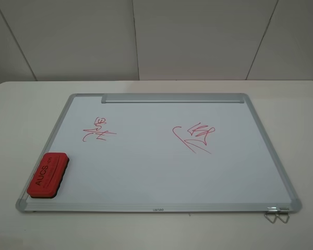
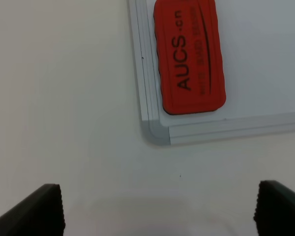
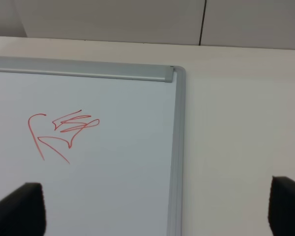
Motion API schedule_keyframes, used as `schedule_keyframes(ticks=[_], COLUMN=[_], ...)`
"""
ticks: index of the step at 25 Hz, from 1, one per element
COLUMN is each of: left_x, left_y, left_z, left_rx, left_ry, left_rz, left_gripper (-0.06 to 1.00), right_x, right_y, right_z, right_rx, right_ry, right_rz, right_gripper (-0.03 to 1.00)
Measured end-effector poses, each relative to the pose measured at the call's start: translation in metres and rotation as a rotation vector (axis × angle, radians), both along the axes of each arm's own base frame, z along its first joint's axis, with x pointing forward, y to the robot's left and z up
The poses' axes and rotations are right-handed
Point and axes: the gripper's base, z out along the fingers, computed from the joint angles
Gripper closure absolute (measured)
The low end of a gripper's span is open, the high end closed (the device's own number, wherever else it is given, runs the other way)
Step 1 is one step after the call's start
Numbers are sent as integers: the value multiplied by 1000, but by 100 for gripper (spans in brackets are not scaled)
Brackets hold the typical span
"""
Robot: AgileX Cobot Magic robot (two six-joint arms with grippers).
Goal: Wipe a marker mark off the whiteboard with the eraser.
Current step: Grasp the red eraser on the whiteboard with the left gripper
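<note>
Pale table (image 1: 21, 104), whiteboard (image 1: 146, 172) flat on it

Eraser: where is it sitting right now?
Exterior high view: the eraser lies in the near-left corner of the whiteboard, in front of the marker mark. The open left hand is short of it, over the table.

A pale cream table (image 1: 308, 130) fills the scene, backed by a light grey panelled wall (image 1: 198, 36). A wide red scribble (image 1: 195, 136) with a hooked curve sits right of centre. A small wire clip (image 1: 277, 215) lies near the front right.
</note>
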Motion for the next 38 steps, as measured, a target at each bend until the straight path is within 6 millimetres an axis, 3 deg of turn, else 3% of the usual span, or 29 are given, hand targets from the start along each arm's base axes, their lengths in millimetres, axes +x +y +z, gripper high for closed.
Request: schedule_keyframes(ticks=[7, 12, 23, 34, 38], left_x=[63, 91, 110, 120, 122], left_y=[-4, -9, -58, -65, -64], left_z=[-11, -32, -72, -108, -110], left_rx=[11, 5, 5, -5, -4], left_ry=[115, 181, 251, 364, 350], left_rz=[-1, -1, -112, 9, 49], left_gripper=[17, 17, 17, 17, 17], right_x=[0, 0, 0, 0, 0], right_y=[0, 0, 0, 0, 0], right_z=[0, 0, 0, 0, 0], right_rx=[0, 0, 0, 0, 0], right_ry=[0, 0, 0, 0, 0], right_rz=[0, 0, 0, 0, 0], right_gripper=[14, 14, 14, 14, 14])
